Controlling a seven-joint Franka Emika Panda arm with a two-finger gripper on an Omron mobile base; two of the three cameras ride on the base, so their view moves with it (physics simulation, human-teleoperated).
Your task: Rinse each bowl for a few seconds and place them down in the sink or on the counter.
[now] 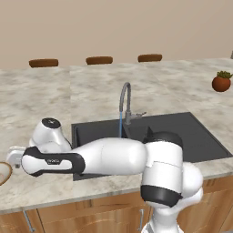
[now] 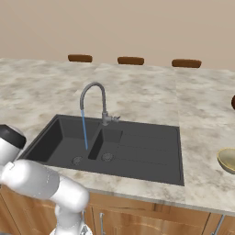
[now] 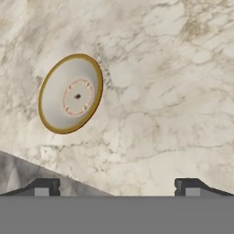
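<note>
On the bench (image 3: 183, 91) left of the sink (image 1: 200, 136) sits the shallow bowl (image 3: 71, 93), untouched. My pincer (image 3: 116, 186) hovers above, jaws wide apart, empty. Tap (image 1: 124, 98) running. Approach step; nxt: shift over bowl, descend, grip rim.

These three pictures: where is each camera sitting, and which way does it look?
Left base view: behind the arm's left, looking down over the black-grey two-basin sink; the white arm reaches left.
Right base view: behind its right, facing the sink and curved grey tap; arm at lower left.
Hand view: on the hand, facing the marbled beige counter and shallow brown-rimmed bowl; open pincer tips below.
Shared: both base views show sink, running tap, counter.
</note>
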